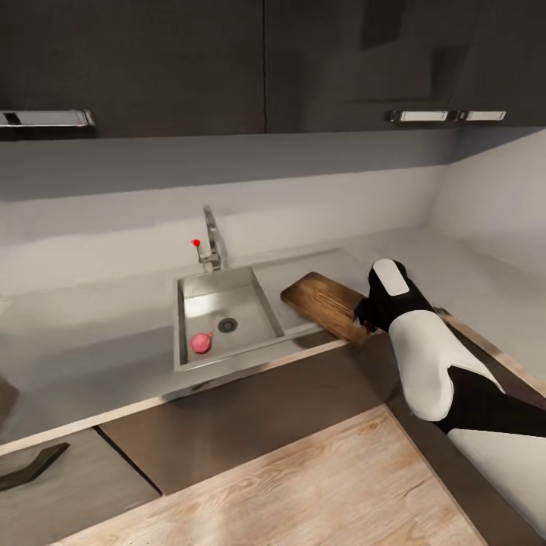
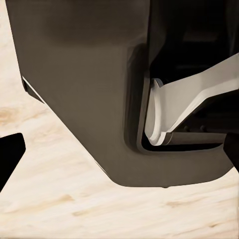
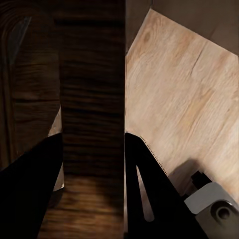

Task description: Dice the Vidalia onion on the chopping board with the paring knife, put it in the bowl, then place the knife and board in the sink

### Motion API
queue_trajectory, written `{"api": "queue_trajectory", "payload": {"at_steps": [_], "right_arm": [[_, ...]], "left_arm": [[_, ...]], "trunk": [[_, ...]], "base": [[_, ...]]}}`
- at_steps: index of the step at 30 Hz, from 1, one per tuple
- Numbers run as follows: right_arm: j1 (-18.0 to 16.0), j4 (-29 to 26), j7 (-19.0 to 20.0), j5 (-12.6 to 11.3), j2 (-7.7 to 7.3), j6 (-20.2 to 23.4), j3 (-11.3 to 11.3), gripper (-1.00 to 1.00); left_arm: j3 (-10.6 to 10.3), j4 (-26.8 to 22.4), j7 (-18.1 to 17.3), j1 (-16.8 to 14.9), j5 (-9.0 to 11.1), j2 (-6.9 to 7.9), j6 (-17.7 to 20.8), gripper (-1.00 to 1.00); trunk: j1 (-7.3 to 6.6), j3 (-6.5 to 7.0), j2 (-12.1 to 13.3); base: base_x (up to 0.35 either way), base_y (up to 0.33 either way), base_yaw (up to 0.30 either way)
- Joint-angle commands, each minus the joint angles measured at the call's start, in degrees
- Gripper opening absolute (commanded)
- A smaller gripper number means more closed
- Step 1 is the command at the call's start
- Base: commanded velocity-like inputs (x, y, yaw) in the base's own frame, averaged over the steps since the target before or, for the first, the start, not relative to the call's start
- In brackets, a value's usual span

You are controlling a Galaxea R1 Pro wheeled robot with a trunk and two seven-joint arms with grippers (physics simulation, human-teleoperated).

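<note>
The Vidalia onion point(image 1: 201, 343) lies in the sink point(image 1: 243, 307), at the basin's front left near the drain. The bent tap point(image 1: 212, 243) and its red knob point(image 1: 196, 243) stand behind the basin. The chopping board point(image 1: 322, 303) sits just right of the sink over the countertop point(image 1: 91, 356), with its near end at the counter's front edge. My right gripper point(image 1: 364, 318) is shut on that near end. In the right wrist view the board point(image 3: 92, 74) runs between both fingers point(image 3: 144, 169). My left gripper point(image 2: 119, 159) hangs open over the floor. Knife, bowl and diced onion are out of view.
Dark upper cabinets with chrome handles point(image 1: 444, 116) hang above the back wall. The worktop turns a corner and runs along the right side. Dark cabinet fronts with a drawer handle point(image 1: 30, 466) stand below, over a light wood floor point(image 1: 303, 493). My own dark base point(image 2: 84, 99) is beside the left gripper.
</note>
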Motion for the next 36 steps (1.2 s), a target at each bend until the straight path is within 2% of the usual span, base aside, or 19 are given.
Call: {"api": "queue_trajectory", "payload": {"at_steps": [1, 13, 36], "right_arm": [[-0.04, -0.11, -0.42, -0.32, 0.02, 0.19, -0.22, -1.00], [-0.04, -0.11, -0.42, -0.33, 0.05, 0.19, -0.22, -1.00], [-0.04, -0.09, -0.42, -0.28, 0.04, 0.19, -0.14, -1.00]], "left_arm": [[-0.01, -0.01, -0.03, -0.01, 0.10, 0.00, -0.14, 1.00], [-0.01, -0.01, -0.03, -0.01, 0.06, 0.00, -0.14, 1.00], [0.02, -0.01, -0.03, -0.01, 0.11, 0.00, -0.14, 1.00]], "trunk": [[-0.01, -0.06, -0.06], [-0.01, -0.06, -0.06], [-0.01, -0.06, -0.06]], "base": [[-0.145, 0.124, 0.277], [-0.115, 0.098, 0.277], [-0.003, 0.002, 0.278]]}}
